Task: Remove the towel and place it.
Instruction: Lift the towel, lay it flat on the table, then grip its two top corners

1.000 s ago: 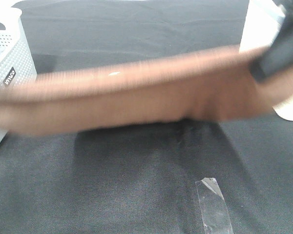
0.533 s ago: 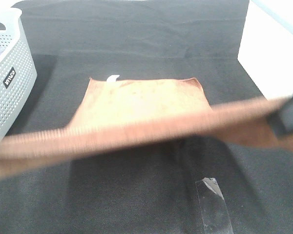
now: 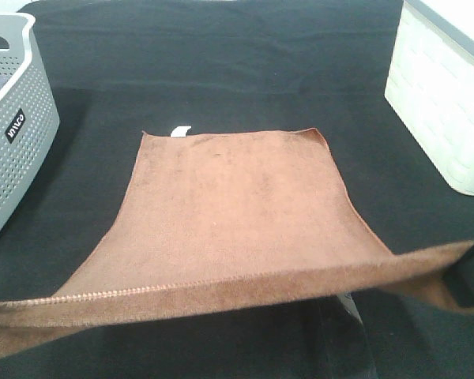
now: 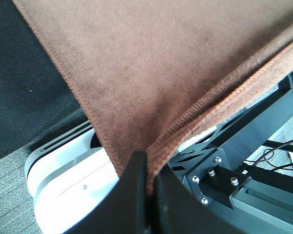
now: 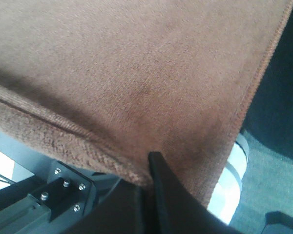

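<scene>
On the black table covering [image 3: 221, 63], the towel [image 3: 237, 205] lies spread with its white tag [image 3: 181, 130] at the far edge, while its near hem is held up taut across the overhead view, the corners running out of frame. Only the wrist views show the grip: the left gripper [image 4: 147, 168] and right gripper [image 5: 147, 173] are each clamped on a near corner. Half a second ago that hem was a blur higher in the picture; now it sits lower and sharp.
</scene>
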`<state>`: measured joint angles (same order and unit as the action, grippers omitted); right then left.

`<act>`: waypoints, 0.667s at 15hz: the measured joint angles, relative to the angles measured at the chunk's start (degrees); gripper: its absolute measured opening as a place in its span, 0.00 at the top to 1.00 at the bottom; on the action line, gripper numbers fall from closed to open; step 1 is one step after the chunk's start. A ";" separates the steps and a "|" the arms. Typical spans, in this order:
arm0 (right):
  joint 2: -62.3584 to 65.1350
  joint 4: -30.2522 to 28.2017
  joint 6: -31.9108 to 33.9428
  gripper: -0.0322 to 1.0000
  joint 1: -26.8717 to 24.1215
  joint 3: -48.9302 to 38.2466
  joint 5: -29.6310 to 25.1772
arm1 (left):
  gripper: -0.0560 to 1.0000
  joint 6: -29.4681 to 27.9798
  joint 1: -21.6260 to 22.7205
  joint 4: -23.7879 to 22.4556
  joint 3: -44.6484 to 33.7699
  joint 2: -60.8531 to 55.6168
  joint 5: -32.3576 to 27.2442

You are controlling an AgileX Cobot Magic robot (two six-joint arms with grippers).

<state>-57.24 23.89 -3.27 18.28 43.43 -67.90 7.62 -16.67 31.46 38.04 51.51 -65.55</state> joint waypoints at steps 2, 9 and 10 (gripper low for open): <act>-2.29 0.00 -0.17 0.97 0.00 -2.64 0.11 | 0.95 -1.03 0.00 0.17 -0.69 0.00 -0.11; -0.92 2.18 -0.46 0.97 -0.17 -11.69 -0.40 | 0.95 -1.55 0.34 6.47 -10.66 0.00 -0.34; -0.40 2.64 -0.52 0.97 -0.17 -13.06 -0.40 | 0.95 -1.72 0.34 7.22 -12.09 0.00 -0.52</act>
<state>-57.64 26.53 -3.78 18.11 30.37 -68.30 5.90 -16.33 38.67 25.95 51.51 -66.06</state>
